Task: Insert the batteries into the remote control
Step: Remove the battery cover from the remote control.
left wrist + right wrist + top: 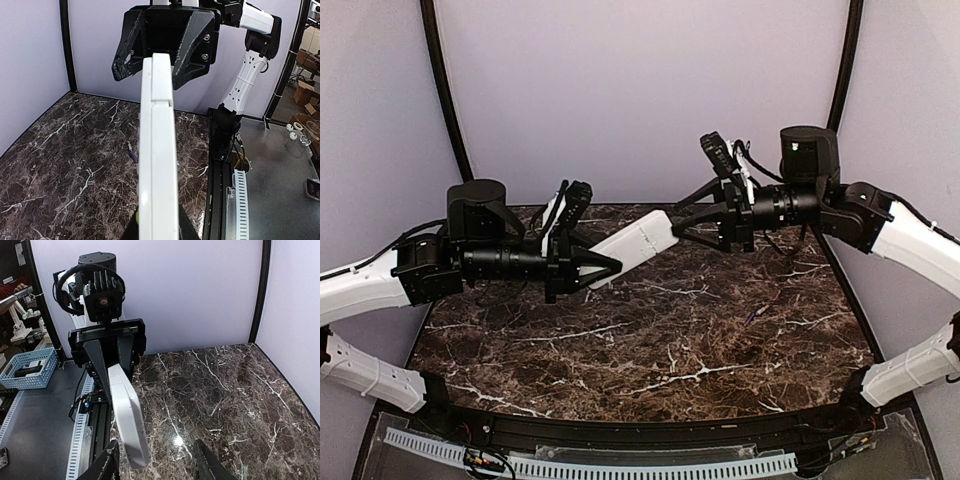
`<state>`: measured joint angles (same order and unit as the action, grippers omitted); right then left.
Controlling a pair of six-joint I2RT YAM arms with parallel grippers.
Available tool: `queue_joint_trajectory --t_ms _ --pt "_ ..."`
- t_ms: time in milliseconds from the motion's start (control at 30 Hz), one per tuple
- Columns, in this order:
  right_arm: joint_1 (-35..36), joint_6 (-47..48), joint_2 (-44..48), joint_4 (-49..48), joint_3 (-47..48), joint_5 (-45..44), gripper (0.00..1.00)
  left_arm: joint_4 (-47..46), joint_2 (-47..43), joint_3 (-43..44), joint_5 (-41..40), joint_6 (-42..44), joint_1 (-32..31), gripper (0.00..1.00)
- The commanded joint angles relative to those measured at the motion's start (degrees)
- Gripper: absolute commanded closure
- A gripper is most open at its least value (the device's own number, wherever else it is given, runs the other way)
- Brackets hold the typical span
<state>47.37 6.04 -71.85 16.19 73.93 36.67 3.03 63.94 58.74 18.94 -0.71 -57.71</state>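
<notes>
Remote control (638, 242) in left claw (612, 266); dark item (27, 371) in basket (31, 381)

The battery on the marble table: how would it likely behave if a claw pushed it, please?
The battery is a slim cylinder lying on its side, so it would probably roll if nudged sideways. The table looks polished, so it may also skid. Being tiny, it is likely light and hard to pinch.
</notes>
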Motion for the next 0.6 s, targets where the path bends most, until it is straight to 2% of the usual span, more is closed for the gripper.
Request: queue_joint_trajectory --t_ms 0,300,567 --pt "-0.4 -1.7 1.3 1.6 1.4 3.1 0.54 -1.7 -1.0 -0.7 -0.7 0.3 -0.3 1.00" --pt "1.0 -4.6 0.5 -1.7 -0.4 3.9 0.69 -2.0 -0.1 -0.2 -1.5 2.6 -0.2 1.00" --pt "1.4 -5.4 -0.1 -3.0 -1.1 4.5 0.71 -1.9 -0.3 -0.2 -2.5 2.9 -0.2 1.00"
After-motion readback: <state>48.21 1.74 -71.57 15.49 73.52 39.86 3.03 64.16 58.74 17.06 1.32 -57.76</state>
